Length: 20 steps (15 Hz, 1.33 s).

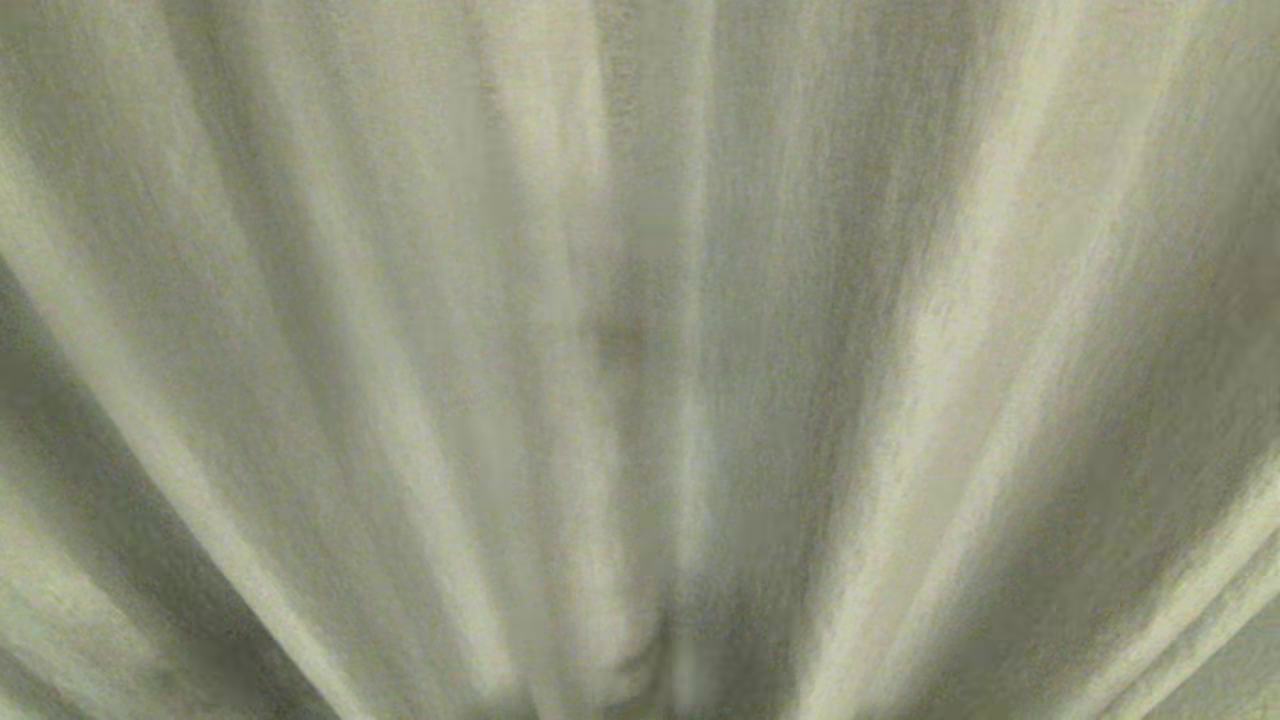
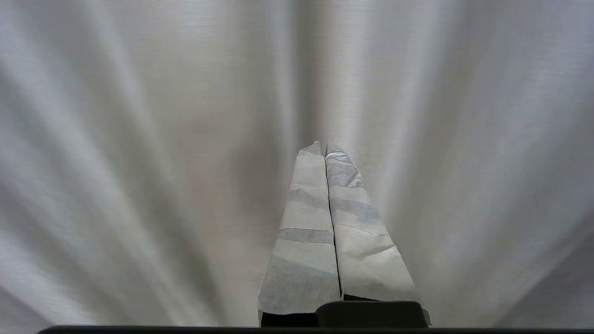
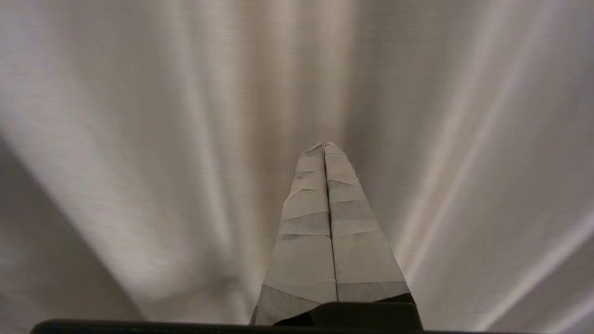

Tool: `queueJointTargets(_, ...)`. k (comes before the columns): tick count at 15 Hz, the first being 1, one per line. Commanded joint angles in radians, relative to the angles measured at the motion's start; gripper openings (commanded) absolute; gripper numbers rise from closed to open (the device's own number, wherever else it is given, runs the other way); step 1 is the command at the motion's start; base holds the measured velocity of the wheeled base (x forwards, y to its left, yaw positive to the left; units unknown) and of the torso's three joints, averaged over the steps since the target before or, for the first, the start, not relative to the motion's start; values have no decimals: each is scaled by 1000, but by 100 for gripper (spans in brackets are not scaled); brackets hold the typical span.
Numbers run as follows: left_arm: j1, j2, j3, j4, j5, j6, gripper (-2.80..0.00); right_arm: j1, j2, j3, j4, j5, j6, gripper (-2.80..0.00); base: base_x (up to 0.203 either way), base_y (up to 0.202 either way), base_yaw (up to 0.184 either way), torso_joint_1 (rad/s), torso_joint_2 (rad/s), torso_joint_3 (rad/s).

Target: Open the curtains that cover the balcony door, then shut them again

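beige curtains fill view, edges unseen.

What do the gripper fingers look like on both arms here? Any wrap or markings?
The left gripper and right gripper look alike: two long fingers tapering to a point, wrapped in overlapping bands of creased white-grey tape, on a black base. No cables or printed markings show. Neither arm appears in the head view.
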State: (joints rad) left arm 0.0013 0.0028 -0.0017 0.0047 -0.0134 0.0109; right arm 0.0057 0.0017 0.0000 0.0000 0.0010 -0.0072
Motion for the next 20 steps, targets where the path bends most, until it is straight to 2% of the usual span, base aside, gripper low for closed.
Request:
queueJointTargets(1,0,-3,0,0,0,0,-280,0,0,0,1,1,0,-280,0,-187,2,2,2,2)
queueJointTargets(20,0,-3,0,0,0,0,-280,0,0,0,0,1,0,-280,0,-191,1,2,1,3)
